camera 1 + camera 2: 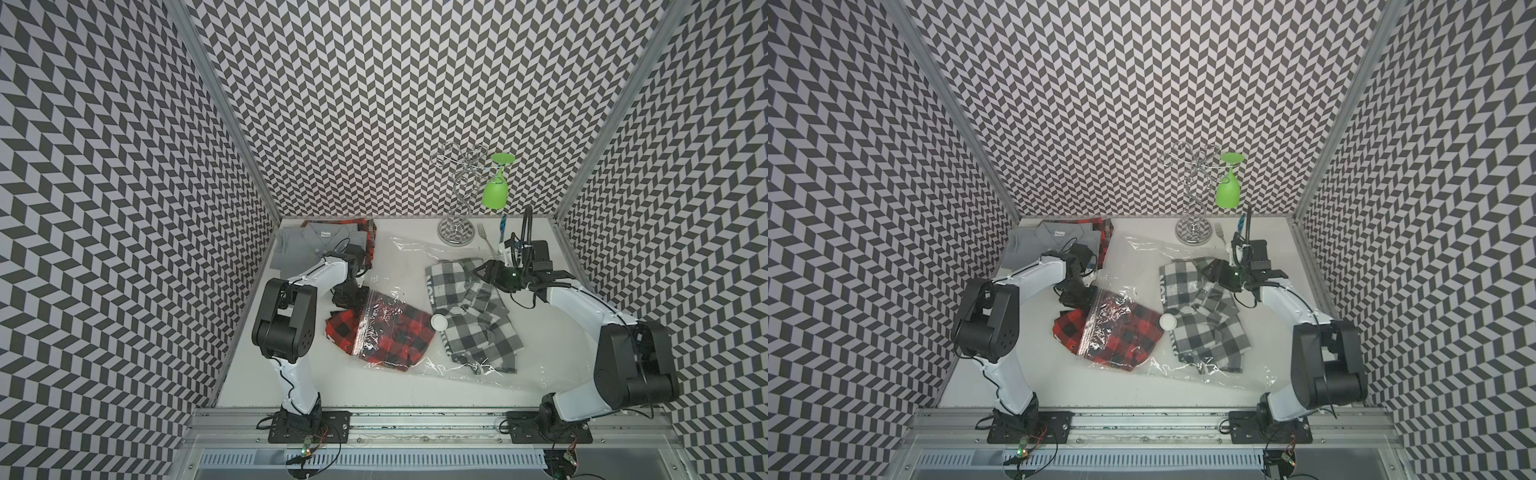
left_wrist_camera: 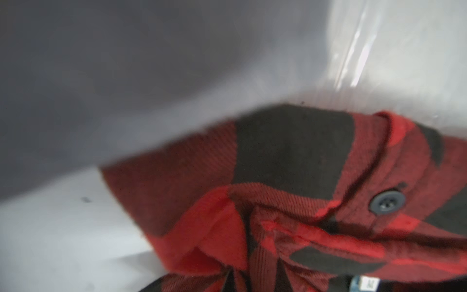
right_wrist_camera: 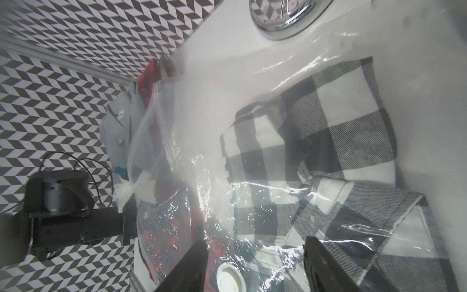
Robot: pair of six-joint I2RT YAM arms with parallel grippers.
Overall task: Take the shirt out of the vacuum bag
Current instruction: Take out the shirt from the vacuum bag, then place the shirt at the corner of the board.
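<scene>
One red shirt (image 1: 343, 328) partly inside vacuum bag (image 1: 407, 266) | left gripper (image 1: 347, 297) grip unclear | right gripper (image 3: 256, 242) wide

White table (image 1: 291, 382), clear vacuum bag (image 1: 399, 266) spread between left gripper (image 1: 344, 300) and right gripper (image 1: 480, 272), folded shirts (image 1: 299, 249) just beyond the left, chrome rack (image 1: 456, 233) and 1 fork (image 1: 484, 235) beyond the right

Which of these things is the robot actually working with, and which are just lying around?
In the job: vacuum bag, red shirt partly out of its mouth, check shirt inside it, left gripper, right gripper.
Lying about: grey shirt, rack, green glass, fork.
</scene>
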